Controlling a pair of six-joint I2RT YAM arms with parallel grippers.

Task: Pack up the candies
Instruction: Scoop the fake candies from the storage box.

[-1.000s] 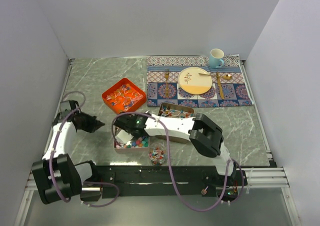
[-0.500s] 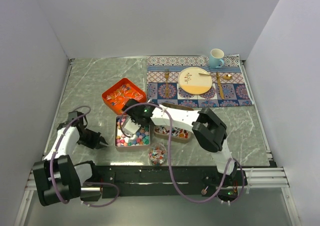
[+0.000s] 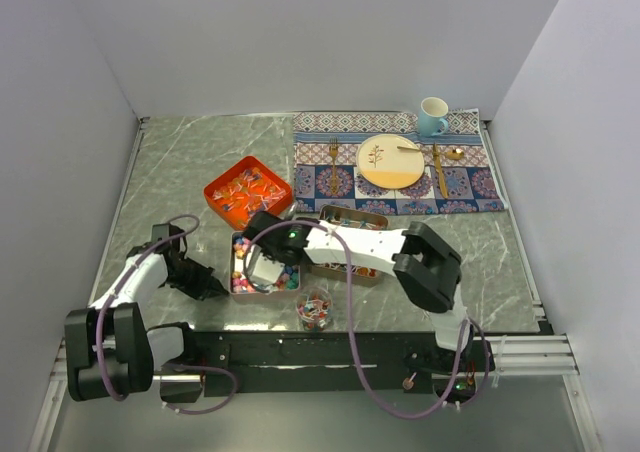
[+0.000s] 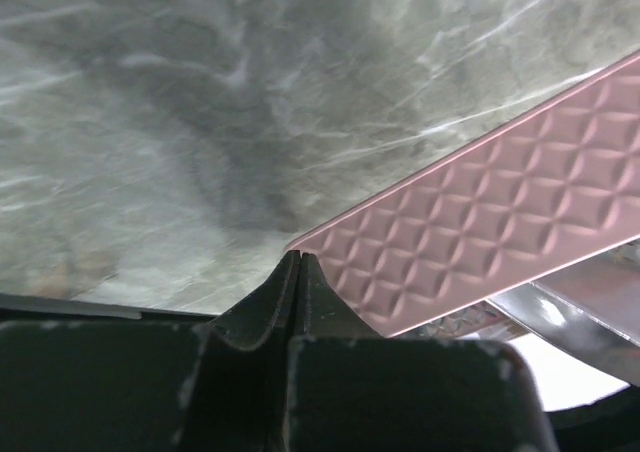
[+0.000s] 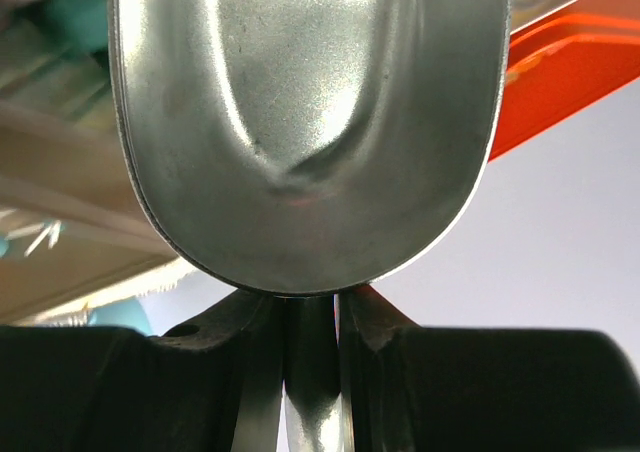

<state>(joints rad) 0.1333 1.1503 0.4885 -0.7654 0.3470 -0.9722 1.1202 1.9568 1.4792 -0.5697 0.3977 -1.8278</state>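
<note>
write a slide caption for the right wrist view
The right end effector grips a metal scoop, orange tray behind.

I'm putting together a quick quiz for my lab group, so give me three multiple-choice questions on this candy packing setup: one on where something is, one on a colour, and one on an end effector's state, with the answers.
1. Where does the mug stand?
A) toward the far right corner of the placemat
B) at the near left corner
C) between the arms' bases

2. What colour is the square tray holding wrapped candies?
A) blue
B) orange
C) white

3. The right end effector is:
A) open and empty
B) shut on a metal scoop
C) out of view

Answers:
1 A, it sits at the mat's far right end.
2 B, its walls are bright orange.
3 B, its wrist view shows it clamped on the scoop's handle.
</note>
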